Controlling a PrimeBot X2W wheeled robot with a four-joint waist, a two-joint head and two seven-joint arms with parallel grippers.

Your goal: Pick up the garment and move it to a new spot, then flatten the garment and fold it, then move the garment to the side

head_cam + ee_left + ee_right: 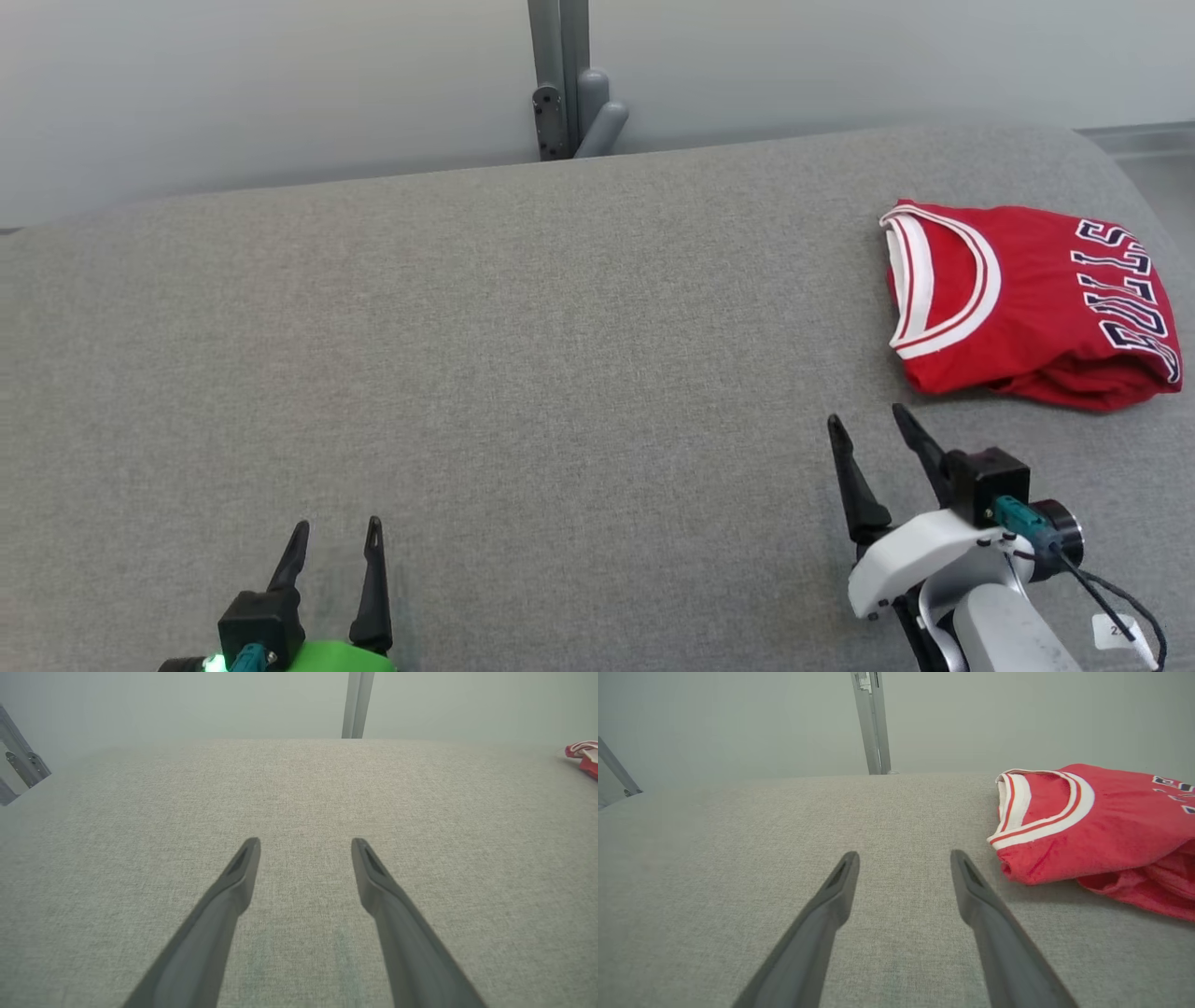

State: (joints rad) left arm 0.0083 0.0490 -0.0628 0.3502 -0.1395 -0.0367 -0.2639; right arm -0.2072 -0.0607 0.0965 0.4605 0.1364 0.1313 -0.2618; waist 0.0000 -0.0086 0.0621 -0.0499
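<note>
The garment [1027, 299] seems folded aside; my right end effector [865, 415] near it and left end effector [339, 523] well apart both gape empty, so I'd retract.

**Location: robot test cell, lab-type bench set-up.**
I read this from the head view. The work area is a wide surface [523, 373] covered in grey woven fabric with a rounded far right corner, set against a plain pale wall [280, 84]. A grey metal post [558, 65] with a bolted bracket and tubular fittings rises behind the surface's far edge. In the left wrist view, an angled metal strut [23, 765] stands beyond the surface's far left corner. One red garment [1027, 299] lies at the surface's right edge.
</note>
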